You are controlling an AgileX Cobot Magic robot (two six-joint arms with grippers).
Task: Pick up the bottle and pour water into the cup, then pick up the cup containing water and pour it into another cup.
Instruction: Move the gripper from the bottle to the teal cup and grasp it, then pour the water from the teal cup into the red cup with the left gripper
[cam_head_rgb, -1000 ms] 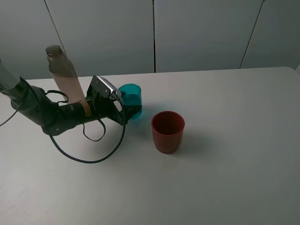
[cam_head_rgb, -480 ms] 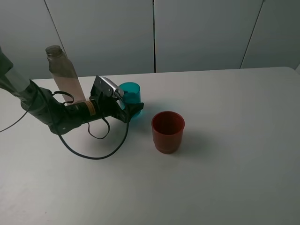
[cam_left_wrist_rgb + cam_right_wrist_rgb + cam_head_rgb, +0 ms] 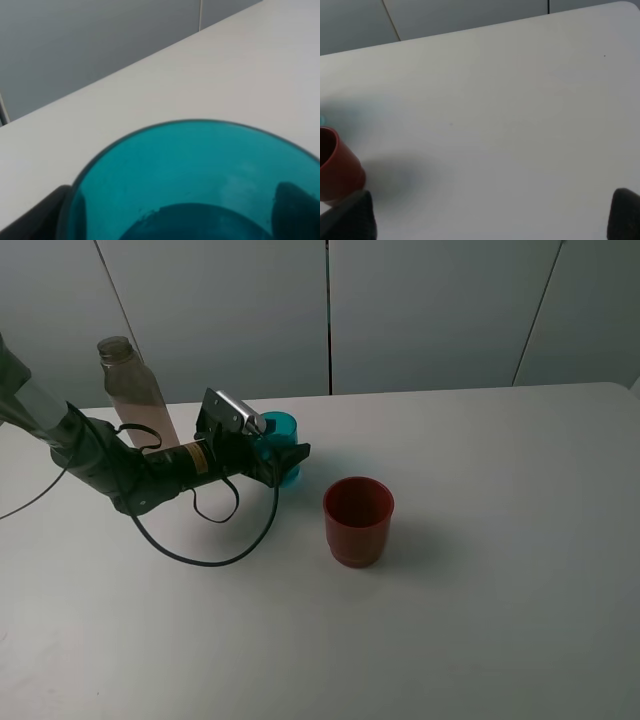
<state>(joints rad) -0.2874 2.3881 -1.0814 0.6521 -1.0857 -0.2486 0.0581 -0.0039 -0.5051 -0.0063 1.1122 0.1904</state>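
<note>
Exterior high view: white table (image 3: 500,570) fills the lower two thirds of the frame, grey wall panels above

The bottle (image 3: 135,390) stands upright at upper left, cap on, nothing gripping it

Left arm comes in from the left edge and lies low across the table; left gripper (image 3: 285,455) is at the cup (image 3: 281,424), left of centre in the frame, just right of the bottle

The cup is upright on the table, the wrist camera housing covering part of its left side

Left wrist view: the cup (image 3: 190,170) fills the lower frame, a dark finger either side of it; left gripper (image 3: 180,210) pincer is wide, straddling the cup; can't tell if the pads touch the wall

Another cup (image 3: 358,520), dark red, stands upright near frame centre, down and right of the teal one, apart from it, nothing touching it

Right wrist view: right gripper (image 3: 487,220) pincer is wide, bare table between the tips; the red cup (image 3: 335,165) is cut off by the frame edge

Right arm not in the exterior view
</note>
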